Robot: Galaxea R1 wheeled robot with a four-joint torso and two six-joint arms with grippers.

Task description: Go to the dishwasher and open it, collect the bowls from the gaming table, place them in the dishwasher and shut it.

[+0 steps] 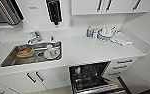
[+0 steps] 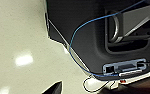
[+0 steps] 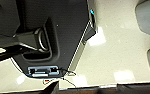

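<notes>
The dishwasher (image 1: pixel 91 77) stands open under the white counter (image 1: pixel 91 50), its door lowered toward me. Its dark inside and a wire rack show, with something small and white (image 1: pixel 77 70) at the rack's back left. The bowls and the gaming table are out of view. In the left wrist view a dark tip of my left gripper (image 2: pixel 53 88) hangs over the pale floor (image 2: pixel 18 37) beside my own dark base. The right wrist view has a similar dark tip of my right gripper (image 3: pixel 52 88) over the floor.
A steel sink (image 1: pixel 8 58) left of the dishwasher holds dishes and a faucet (image 1: pixel 35 37). Bottles (image 1: pixel 89 32), stacked white dishes (image 1: pixel 106 33) and a cloth (image 1: pixel 122 38) sit at the counter's back right. Drawers (image 1: pixel 121 66) flank the dishwasher on the right, white cabinet doors (image 1: pixel 33 77) on the left.
</notes>
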